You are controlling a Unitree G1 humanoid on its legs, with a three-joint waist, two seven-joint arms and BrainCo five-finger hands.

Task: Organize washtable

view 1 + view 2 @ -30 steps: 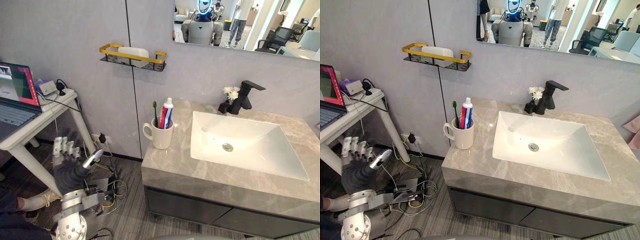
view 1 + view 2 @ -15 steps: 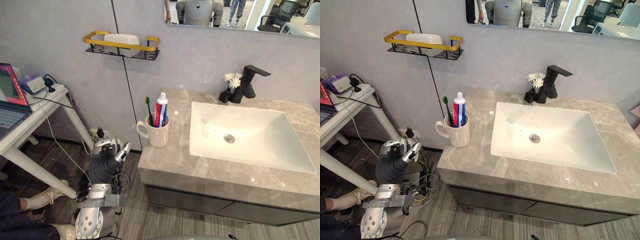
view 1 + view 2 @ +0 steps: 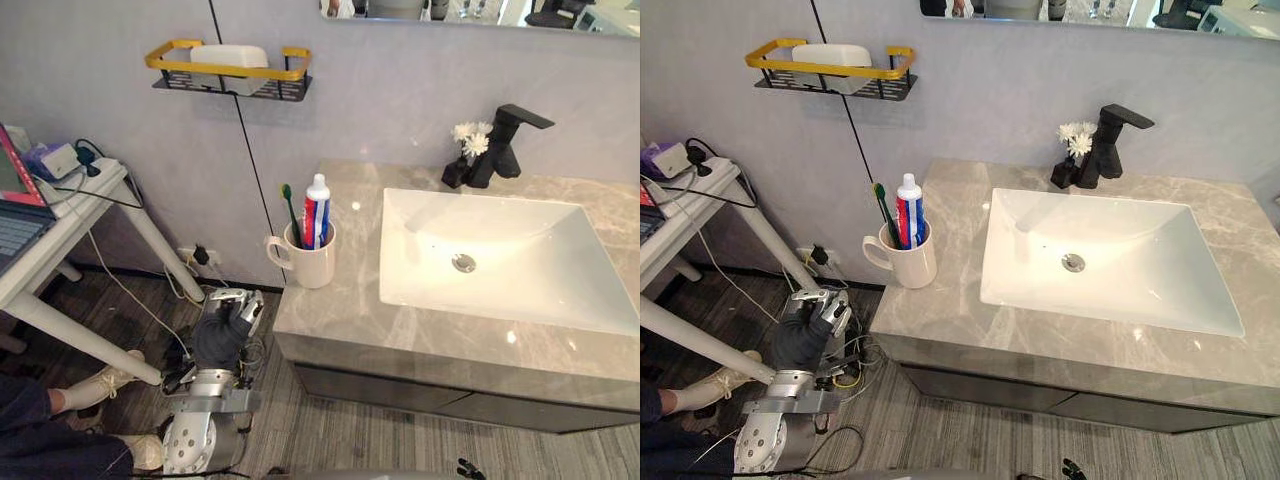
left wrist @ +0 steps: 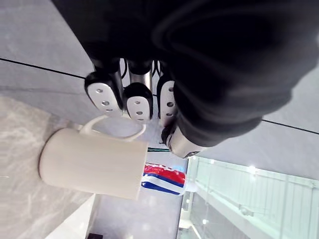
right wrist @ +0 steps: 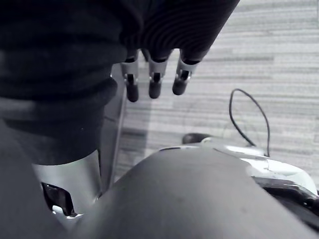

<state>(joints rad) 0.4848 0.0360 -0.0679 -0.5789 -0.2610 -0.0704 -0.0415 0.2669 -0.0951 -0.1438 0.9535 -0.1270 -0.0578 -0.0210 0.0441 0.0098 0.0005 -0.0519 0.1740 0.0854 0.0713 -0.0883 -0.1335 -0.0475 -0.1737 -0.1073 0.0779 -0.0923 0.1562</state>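
A white mug (image 3: 308, 266) stands at the left end of the grey marble washtable (image 3: 340, 312), holding a green toothbrush (image 3: 289, 212) and a red, white and blue toothpaste tube (image 3: 317, 208). My left hand (image 3: 222, 328) is held level to the left of the counter's front corner, curled into a fist with nothing in it. In the left wrist view its bent fingers (image 4: 105, 94) sit in front of the mug (image 4: 92, 164), apart from it. My right hand (image 5: 155, 79) points down at the floor with straight fingers, holding nothing.
A white basin (image 3: 500, 250) is set into the counter, with a black faucet (image 3: 505, 140) and small white flowers (image 3: 470, 135) behind it. A yellow-railed wall shelf (image 3: 228, 70) carries a white box. A side table (image 3: 60, 230) and a person's shoe (image 3: 95, 385) are at left.
My left hand has curled from open into a fist and come closer to the counter's front left corner. The camera has shifted, so the whole scene sits differently.
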